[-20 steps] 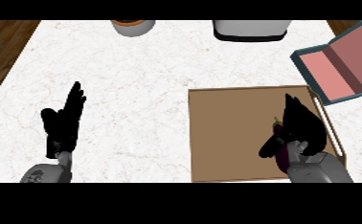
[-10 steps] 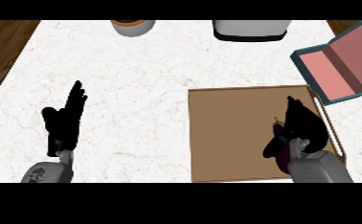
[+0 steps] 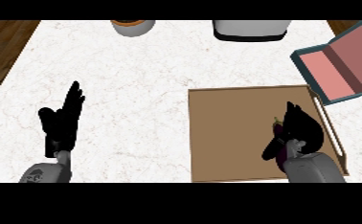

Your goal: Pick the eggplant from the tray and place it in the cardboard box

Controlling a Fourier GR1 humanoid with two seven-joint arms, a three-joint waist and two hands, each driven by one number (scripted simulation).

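Seemingly right hand point(image 3: 302, 131) curled over eggplant point(image 3: 278, 128) on tray point(image 3: 233, 132); left hand point(image 3: 63, 120) flat, fingers straight

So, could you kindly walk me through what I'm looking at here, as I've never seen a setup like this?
You're looking down from a humanoid robot's head at a white counter. The grey forearms ending in black hands are its own. The left hand rests open at the lower left, fingers up. The right hand sits over a brown tray, curled around a dark purple eggplant that it mostly hides. The pink-lined box at the right edge is where the eggplant should go. At the far edge stand a grey pot and a white container.
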